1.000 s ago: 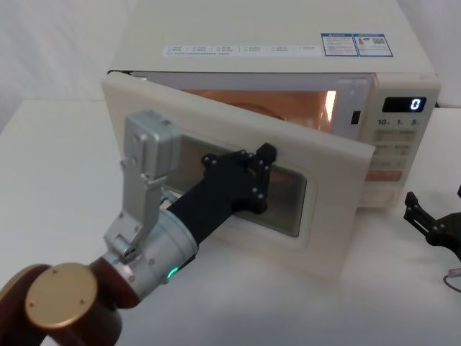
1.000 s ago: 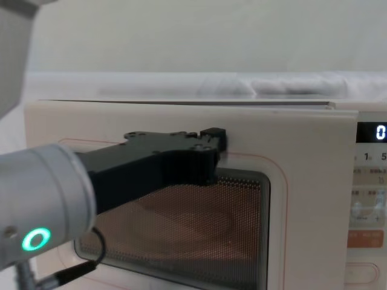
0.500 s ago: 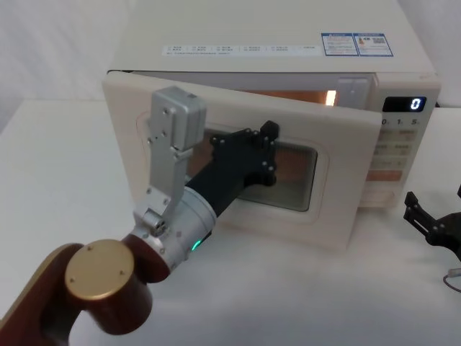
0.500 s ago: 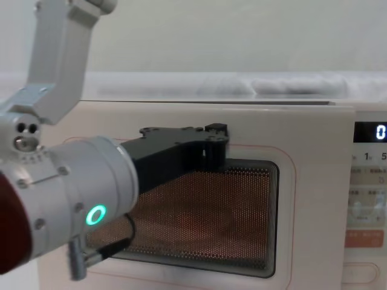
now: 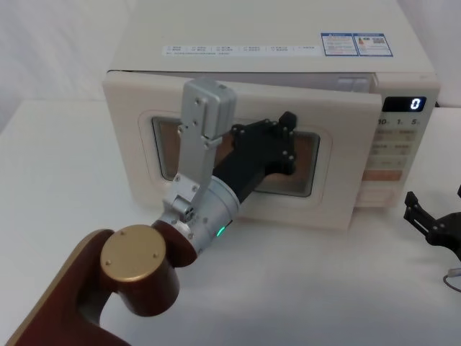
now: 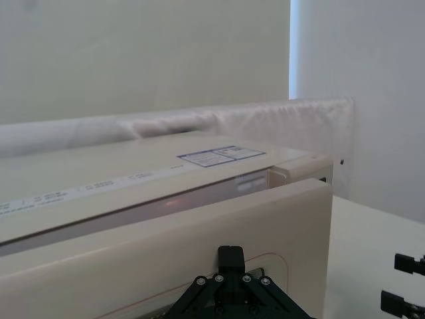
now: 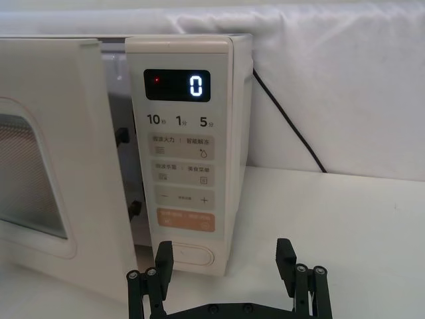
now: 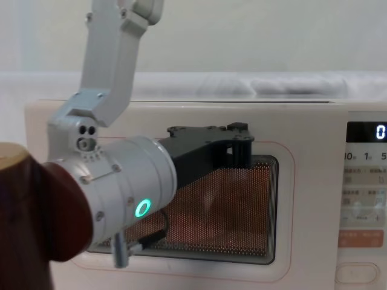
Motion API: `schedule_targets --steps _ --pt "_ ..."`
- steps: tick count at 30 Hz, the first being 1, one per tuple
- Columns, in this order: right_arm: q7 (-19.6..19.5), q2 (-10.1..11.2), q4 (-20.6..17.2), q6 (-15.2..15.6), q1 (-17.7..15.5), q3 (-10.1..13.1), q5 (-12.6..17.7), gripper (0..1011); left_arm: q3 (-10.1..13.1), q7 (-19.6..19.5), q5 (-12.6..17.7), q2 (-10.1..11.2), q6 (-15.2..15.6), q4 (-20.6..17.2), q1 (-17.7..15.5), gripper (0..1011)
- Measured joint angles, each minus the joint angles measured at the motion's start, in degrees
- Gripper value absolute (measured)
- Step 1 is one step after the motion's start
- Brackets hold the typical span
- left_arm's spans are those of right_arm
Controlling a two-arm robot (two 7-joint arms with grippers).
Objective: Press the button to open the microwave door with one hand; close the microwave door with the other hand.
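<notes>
The microwave door (image 5: 338,184) stands only slightly ajar, with a narrow gap at its right edge beside the control panel (image 5: 395,148). My left gripper (image 5: 287,124) is shut and its tip rests against the door at the top of the dark window (image 8: 242,205); the left wrist view shows the left gripper (image 6: 230,255) touching the door (image 6: 199,242). The right gripper (image 7: 224,260) is open and hovers low in front of the wide cream button (image 7: 188,255), apart from it. In the head view the right gripper (image 5: 431,223) sits right of the microwave.
The microwave body (image 5: 274,32) stands on a white table (image 5: 57,166). The display (image 7: 176,85) reads 0. An orange-red key (image 7: 186,220) sits just above the button. A black cable (image 7: 285,123) runs behind the microwave on the right.
The door has swung from well open to almost shut, with my left gripper staying on its window and moving back with it. The right gripper has not moved.
</notes>
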Motion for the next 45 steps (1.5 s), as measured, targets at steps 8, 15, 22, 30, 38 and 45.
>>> schedule_targets --steps 8,15,22,30,38,45 --pt "0.0 0.0 0.0 0.0 0.0 0.0 0.0 1002 0.07 0.05 1.54 -1.89 -1.09 2.69 -1.62 0" --pt "0.0 0.0 0.0 0.0 0.0 0.0 0.0 1002 -0.39 0.59 3.04 -3.14 -1.46 4.41 -2.5 0" --pt "0.0 0.0 0.0 0.0 0.0 0.0 0.0 1002 -0.82 0.84 4.04 -4.03 -1.47 5.36 -3.0 0" --pt "0.0 0.0 0.0 0.0 0.0 0.0 0.0 1002 -1.45 1.1 4.94 -5.09 -1.54 6.69 -3.87 0" --pt "0.0 0.0 0.0 0.0 0.0 0.01 0.0 1002 -1.83 0.88 5.41 -5.7 -1.68 7.36 -4.33 0" --pt "0.0 0.0 0.0 0.0 0.0 0.0 0.0 1002 -1.36 -1.31 4.34 -4.65 -0.37 4.43 -2.59 0"
